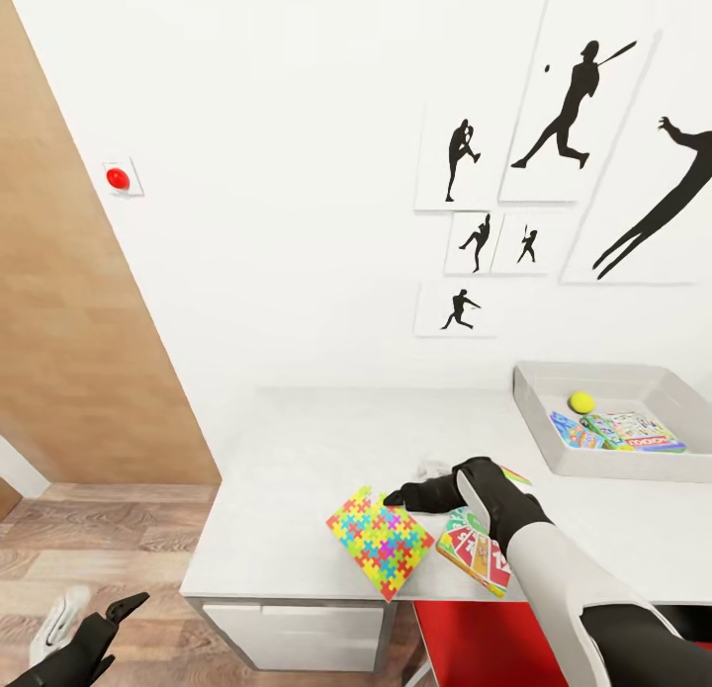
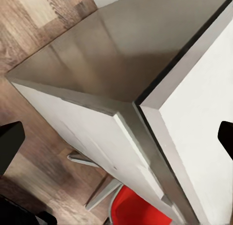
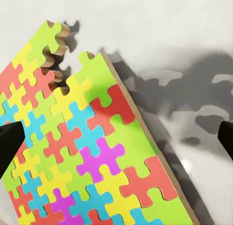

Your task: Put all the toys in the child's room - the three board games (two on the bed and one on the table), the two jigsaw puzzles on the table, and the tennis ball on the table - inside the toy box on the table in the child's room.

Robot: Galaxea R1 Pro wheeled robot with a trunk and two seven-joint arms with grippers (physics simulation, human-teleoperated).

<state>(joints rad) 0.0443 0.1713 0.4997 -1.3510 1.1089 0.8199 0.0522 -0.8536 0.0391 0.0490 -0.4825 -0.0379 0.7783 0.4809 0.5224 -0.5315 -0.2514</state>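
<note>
Head view: the right gripper (image 1: 396, 496) hovers with its fingers spread, gripping nothing, just over the far edge of a jigsaw puzzle (image 1: 380, 540) lying near the front edge of the table (image 1: 297, 450). Just beside that puzzle, toward the toy box (image 1: 633, 381), lies a SKIP BO board game (image 1: 473, 551), partly under the arm. The toy box holds the tennis ball (image 1: 581, 401) and two board games (image 1: 618, 431). The left gripper (image 1: 127, 605) hangs open, empty, off the table's end, over the wood floor (image 1: 99, 539).
</note>
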